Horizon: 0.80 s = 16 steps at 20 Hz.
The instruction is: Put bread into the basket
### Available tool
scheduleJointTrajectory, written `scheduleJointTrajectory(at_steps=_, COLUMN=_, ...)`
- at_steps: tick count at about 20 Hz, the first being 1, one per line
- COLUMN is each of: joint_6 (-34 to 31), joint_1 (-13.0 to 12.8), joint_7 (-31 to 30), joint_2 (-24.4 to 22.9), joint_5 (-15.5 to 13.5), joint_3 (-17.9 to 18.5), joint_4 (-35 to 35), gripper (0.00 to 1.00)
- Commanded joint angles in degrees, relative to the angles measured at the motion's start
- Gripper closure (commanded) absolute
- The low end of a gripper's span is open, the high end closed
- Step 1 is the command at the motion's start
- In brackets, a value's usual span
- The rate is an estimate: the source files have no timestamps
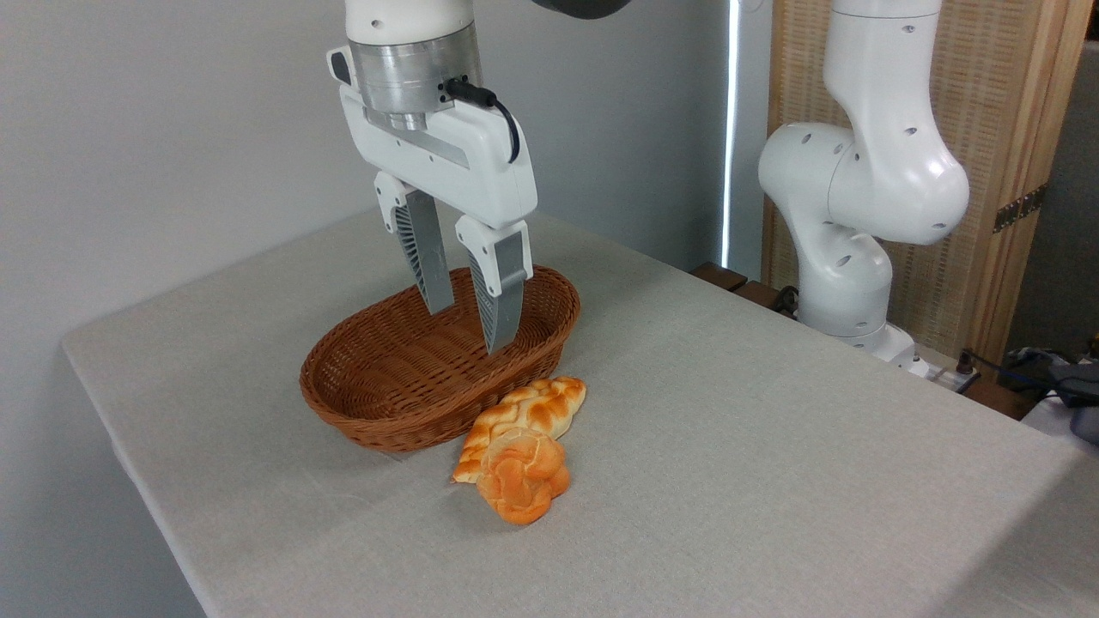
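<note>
The bread [522, 476], a small knotted orange-golden bun, lies on the grey tablecloth just in front of the basket [378, 395]. The oval brown wicker basket holds nothing. My gripper [470, 328] hangs above the basket's right half, fingers pointing down. It is open, with nothing between its grey fingers [427, 257]. The bun sits lower and to the right of the fingertips, apart from them.
A longer, paler braided loaf [537, 410] lies against the bun and touches the basket's front rim. The arm's white base [850, 257] stands at the table's back right. The table's left edge drops off to the left of the basket.
</note>
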Motion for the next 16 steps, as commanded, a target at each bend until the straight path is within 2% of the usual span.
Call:
scheduleJointTrajectory(at_steps=1, joint_6=2.69, joint_1=0.39, joint_7=1.43, joint_2=1.43, joint_5=1.54, joint_3=1.03, joint_4=-0.19, gripper=0.00)
scheduleJointTrajectory(at_steps=3, joint_6=4.27, joint_1=0.39, joint_7=1.69, joint_2=1.96, joint_5=2.42, joint_3=1.12, joint_4=-1.76, gripper=0.00)
scheduleJointTrajectory(at_steps=5, joint_6=5.33, joint_1=0.39, joint_7=2.57, joint_2=2.40, joint_5=3.65, joint_3=2.78, joint_4=-3.26, gripper=0.00)
scheduleJointTrajectory(at_steps=16, joint_6=5.69, joint_1=0.30, joint_7=3.45, joint_2=9.25, joint_5=4.18, joint_3=3.05, joint_4=-5.46, gripper=0.00)
